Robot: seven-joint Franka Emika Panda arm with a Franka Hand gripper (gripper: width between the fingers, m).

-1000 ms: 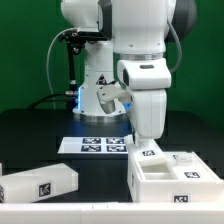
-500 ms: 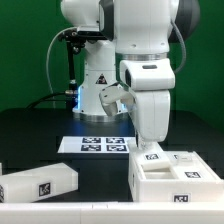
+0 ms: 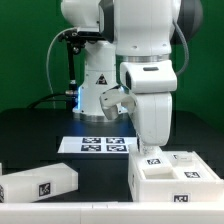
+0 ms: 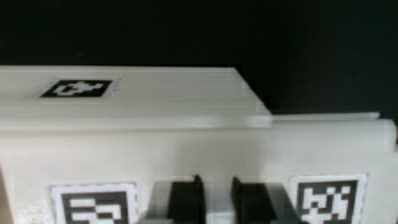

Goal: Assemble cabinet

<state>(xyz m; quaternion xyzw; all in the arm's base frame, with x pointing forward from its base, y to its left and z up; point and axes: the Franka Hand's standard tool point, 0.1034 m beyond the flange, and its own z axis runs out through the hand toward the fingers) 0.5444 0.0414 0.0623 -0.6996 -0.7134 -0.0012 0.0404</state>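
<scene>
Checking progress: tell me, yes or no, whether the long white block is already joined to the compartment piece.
No, the long white block lies on the table apart from the compartment piece.

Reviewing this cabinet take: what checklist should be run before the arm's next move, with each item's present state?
1. Gripper right above the cabinet body: ok.
2. Jaws open or shut: cannot tell; the wrist view shows too little of them.
3. Cabinet body sits level, not tipped: ok.
4. Loose block lies apart from the body, toward the exterior view's left: ok.
5. Marker board carries no part: ok.
</scene>
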